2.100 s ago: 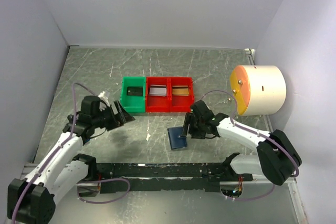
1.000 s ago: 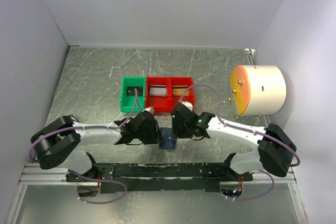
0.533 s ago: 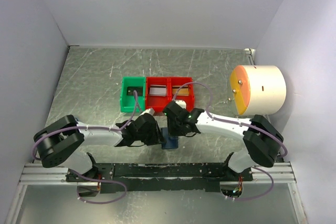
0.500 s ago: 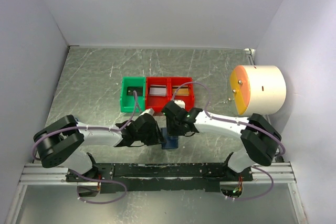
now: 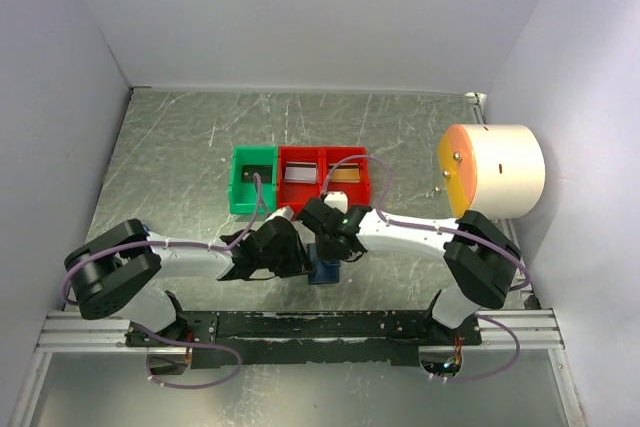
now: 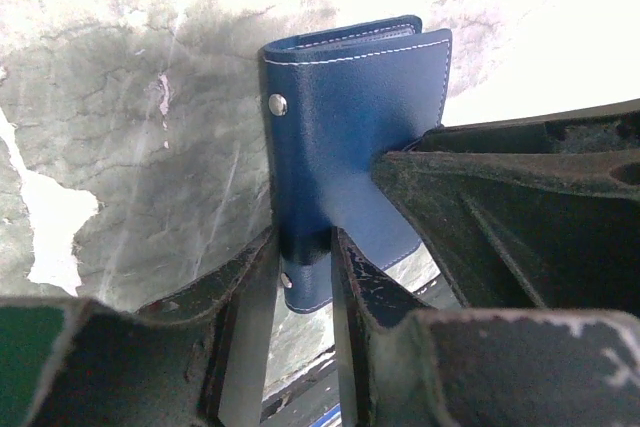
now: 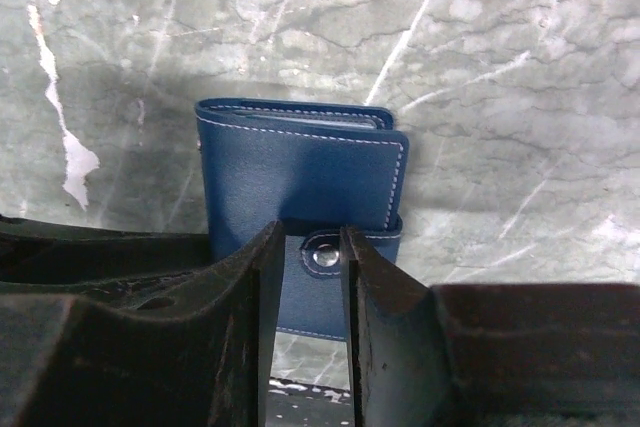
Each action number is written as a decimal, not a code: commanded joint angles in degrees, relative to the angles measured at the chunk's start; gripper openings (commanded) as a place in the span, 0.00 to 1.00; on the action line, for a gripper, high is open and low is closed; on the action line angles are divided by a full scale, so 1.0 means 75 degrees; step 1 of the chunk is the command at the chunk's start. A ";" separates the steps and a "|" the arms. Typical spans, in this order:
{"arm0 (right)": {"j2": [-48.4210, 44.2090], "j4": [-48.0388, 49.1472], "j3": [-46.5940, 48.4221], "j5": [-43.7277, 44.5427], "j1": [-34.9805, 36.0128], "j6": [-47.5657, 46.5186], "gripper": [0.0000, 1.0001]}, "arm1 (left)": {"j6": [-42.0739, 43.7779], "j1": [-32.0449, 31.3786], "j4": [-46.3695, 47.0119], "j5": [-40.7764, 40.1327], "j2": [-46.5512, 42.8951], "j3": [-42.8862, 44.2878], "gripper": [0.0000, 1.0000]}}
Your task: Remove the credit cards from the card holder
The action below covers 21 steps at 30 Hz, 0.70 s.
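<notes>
Left gripper [image 6: 306, 241] first: on my left wrist camera its two fingers are drawn in tight on the near edge of the wallet [image 6: 350, 137], a strip of blue leather filling the gap between them, no daylight either side that I can make out, so I call that pinched on. Right gripper [image 7: 313, 237] now: its fingers sit narrow on either side of the snap tab [image 7: 325, 255], the tab and its silver stud between them, not yet clamped as far as I can see. The wallet is folded shut and lies flat on the grey marbled table [image 7: 480, 67], just in front of the arm bases, with both wrists meeting over it from left and right. Pale layers show along its far open edge; I can't tell what they are. Further back, near the wallet, a green bin [image 5: 236, 192] holds a dark card [image 5: 256, 175], and touching it on the right a red bin [image 5: 300, 151] holds a silvery card [image 5: 298, 175] in its left compartment and a tan card [image 5: 343, 175] in its right. Well off to the right lies a cream drum [image 5: 505, 172] with an orange face.
</notes>
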 commanded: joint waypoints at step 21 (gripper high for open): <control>-0.0221 0.0050 -0.0566 -0.0083 0.0169 -0.0025 0.08 | -0.0368 -0.0085 -0.1036 -0.0458 -0.0141 -0.0472 0.37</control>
